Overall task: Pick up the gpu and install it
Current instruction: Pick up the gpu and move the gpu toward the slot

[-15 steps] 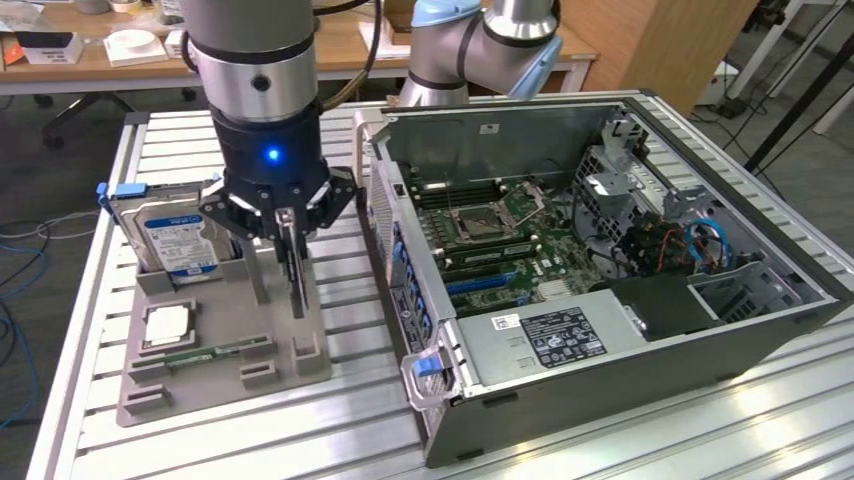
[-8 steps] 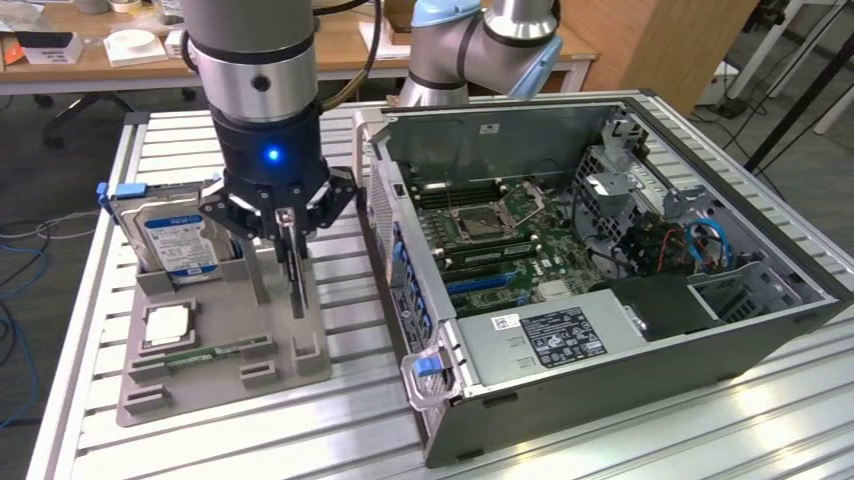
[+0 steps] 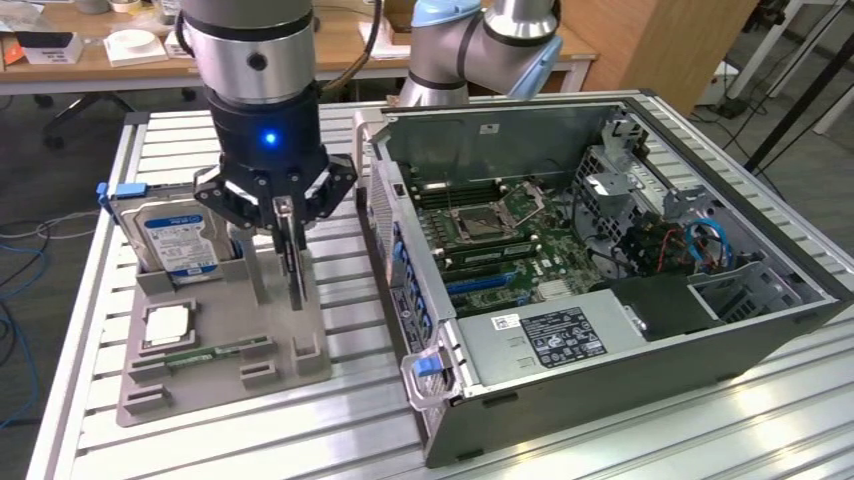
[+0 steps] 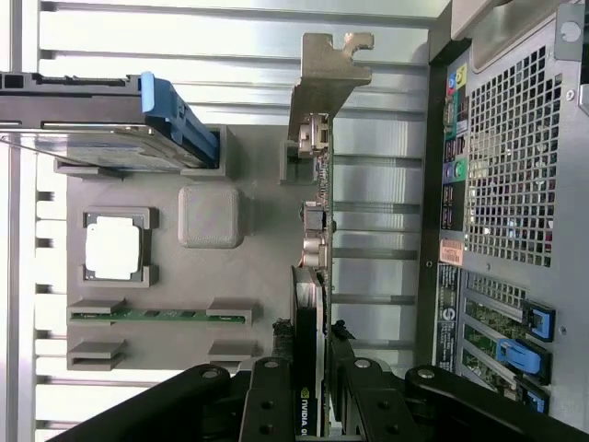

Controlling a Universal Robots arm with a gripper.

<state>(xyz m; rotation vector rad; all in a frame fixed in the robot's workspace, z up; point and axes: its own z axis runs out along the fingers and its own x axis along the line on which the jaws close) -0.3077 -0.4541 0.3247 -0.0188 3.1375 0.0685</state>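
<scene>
Fingers (image 4: 273,405) clamp the gpu (image 4: 313,230), upright above the gray tray (image 3: 267,345) that holds a hard drive (image 3: 171,238).

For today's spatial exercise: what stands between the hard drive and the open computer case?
The gpu, held up over the grey holder; the exterior view shows it.

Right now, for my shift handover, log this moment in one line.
gripper: shut on gpu | gpu: lifted above gray holder | computer case: open, gpu not installed
</scene>
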